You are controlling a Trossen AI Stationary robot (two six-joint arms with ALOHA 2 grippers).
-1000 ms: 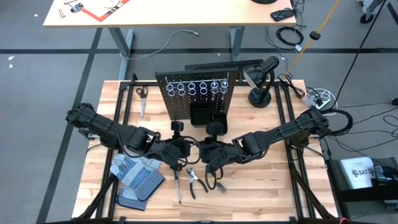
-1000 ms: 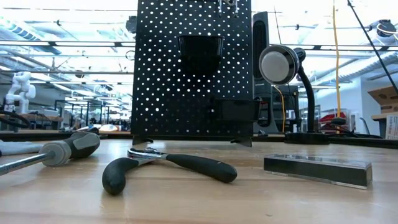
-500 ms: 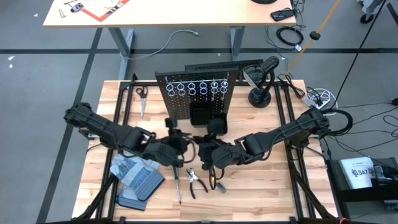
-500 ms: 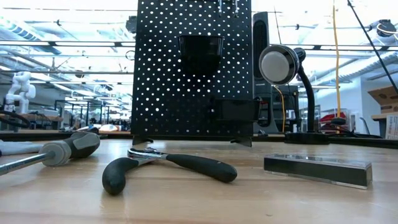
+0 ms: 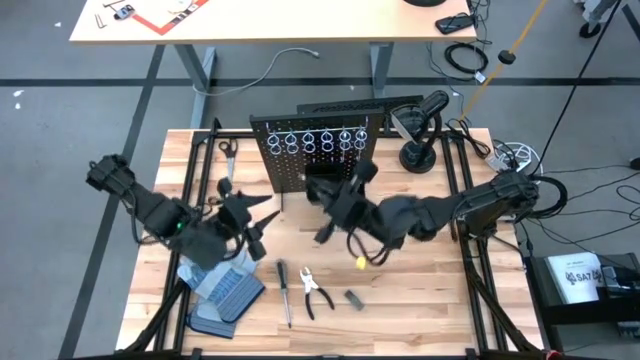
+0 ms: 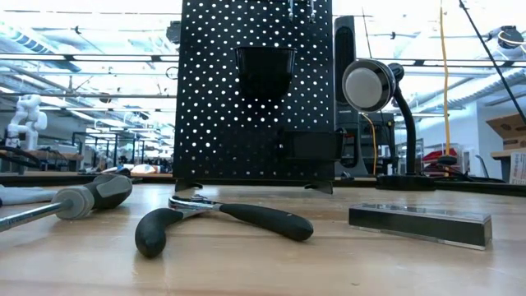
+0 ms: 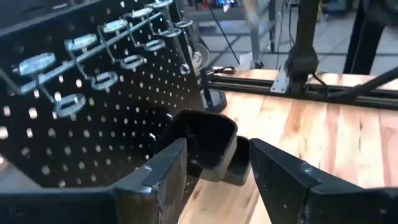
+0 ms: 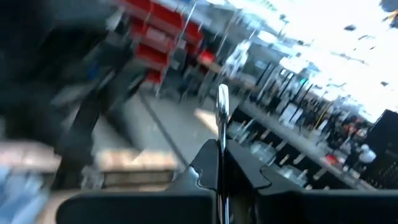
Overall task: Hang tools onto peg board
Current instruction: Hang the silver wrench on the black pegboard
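Note:
My right gripper (image 8: 221,171) is raised in front of the upright black peg board (image 5: 318,150), shut on a thin silver wrench (image 8: 221,115). My left gripper (image 7: 214,168) hangs open over the table's left half (image 5: 252,225), facing the board's black bins (image 7: 208,143) with nothing between its fingers. A dark-handled screwdriver (image 5: 285,292), pliers (image 5: 316,293) and a short grey metal piece (image 5: 354,298) lie flat on the wood near the front. The low view shows these tools (image 6: 222,218) and the board (image 6: 255,90), but no gripper. My right gripper pinches the wrench's shank (image 8: 221,155) between its two fingertips (image 8: 202,177). The fingers lie about level, coming from the table's right. The wrench sticks out past the fingertips, its rounded end (image 8: 221,93) free, lifted clear of the table.
Grey-and-blue gloves (image 5: 225,285) lie at the front left under my left arm. Scissors (image 5: 228,160) lie left of the board. A black desk lamp (image 5: 420,140) stands to the board's right. Bare wood (image 5: 420,290) lies at the front right.
Both grippers have risen from the tools at the table's middle. My left gripper has opened, rolled and drawn back toward the left edge. My right gripper, still shut, has tipped up to level and carried the wrench up toward the peg board.

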